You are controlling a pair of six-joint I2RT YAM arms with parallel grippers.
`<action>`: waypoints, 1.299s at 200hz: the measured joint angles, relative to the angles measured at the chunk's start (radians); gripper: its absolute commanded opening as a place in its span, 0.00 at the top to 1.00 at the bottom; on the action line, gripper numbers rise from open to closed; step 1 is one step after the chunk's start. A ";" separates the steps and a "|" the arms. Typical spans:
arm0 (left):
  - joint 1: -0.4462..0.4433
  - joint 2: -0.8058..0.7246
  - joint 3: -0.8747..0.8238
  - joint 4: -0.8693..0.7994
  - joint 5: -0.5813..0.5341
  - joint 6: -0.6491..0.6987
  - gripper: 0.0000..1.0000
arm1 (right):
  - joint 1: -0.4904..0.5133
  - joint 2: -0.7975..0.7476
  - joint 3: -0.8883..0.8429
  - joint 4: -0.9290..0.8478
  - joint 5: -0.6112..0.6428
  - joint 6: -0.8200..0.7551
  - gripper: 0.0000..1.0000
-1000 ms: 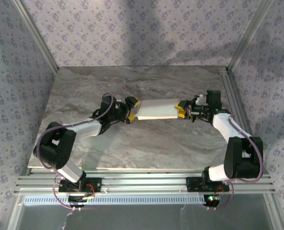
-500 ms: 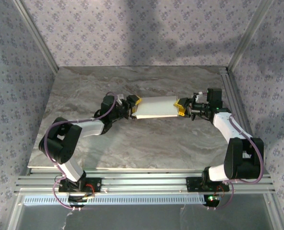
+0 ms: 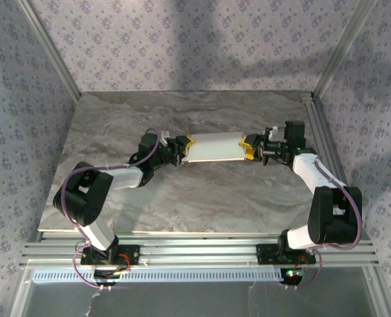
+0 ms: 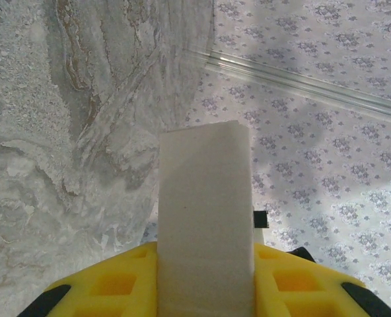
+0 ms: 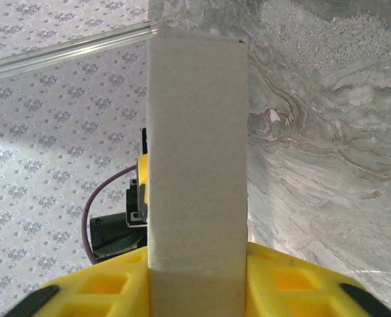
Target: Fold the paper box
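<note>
Box heading: the paper box (image 3: 215, 147) has its long axis running left to right across the marble tabletop (image 3: 202, 198), nearly parallel to the tabletop's rear edge, with the right end slightly farther back.
Box form: a closed, slim white rectangular block; in the left wrist view (image 4: 205, 198) and the right wrist view (image 5: 197, 145) a narrow face runs straight away from each camera.
Box place: over the middle of the tabletop, a little behind its centre.
Box height: held well clear of the tabletop.
Room, left: bare marble from below the box out to the tabletop's left edge.
Room, rear: a clear band of marble up to the tabletop's back edge.
Room, front: open marble down to the tabletop's near edge.
Room, right: the least room; the aluminium rail (image 3: 316, 125) lies along the tabletop's right edge, near the right wrist.
Left gripper (image 3: 187, 148): above the tabletop's centre-left, pinching the box's left end; the yellow fingers (image 4: 116, 281) sit flush against both long sides.
Right gripper (image 3: 249, 148): above the tabletop's centre-right, pinching the box's right end; its yellow pads (image 5: 294, 277) press on both sides.
Box to grippers: spans the gap between them, one end seated in each, in line with both wrists.
</note>
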 measured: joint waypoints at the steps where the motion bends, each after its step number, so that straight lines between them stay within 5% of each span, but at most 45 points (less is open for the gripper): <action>1: 0.000 0.000 0.000 0.000 0.000 0.000 0.77 | 0.000 0.000 0.000 0.000 0.000 0.000 0.56; 45: 0.001 -0.034 -0.014 -0.023 -0.019 0.000 0.78 | -0.003 -0.040 0.037 -0.100 0.084 -0.101 0.42; 83: 0.014 -0.098 -0.040 -0.118 -0.027 -0.007 0.78 | 0.014 -0.325 0.052 -0.209 0.332 -0.351 0.42; 107: 0.027 -0.142 -0.048 -0.230 -0.031 -0.005 0.78 | 0.210 -0.559 0.018 -0.182 0.573 -0.599 0.39; 127: 0.038 -0.180 -0.048 -0.348 -0.031 0.018 0.78 | 0.428 -0.693 -0.099 -0.055 0.698 -0.854 0.10; 136: 0.041 -0.200 -0.048 -0.394 -0.032 0.031 0.77 | 0.502 -0.721 -0.169 0.009 0.736 -0.965 0.06; 189: 0.054 -0.334 -0.048 -0.651 -0.065 0.062 0.76 | 0.958 -0.512 -0.305 0.117 1.081 -1.668 0.01; 260: 0.078 -0.367 -0.071 -0.729 -0.083 0.061 0.77 | 1.023 -0.245 -0.247 0.226 1.374 -2.013 0.10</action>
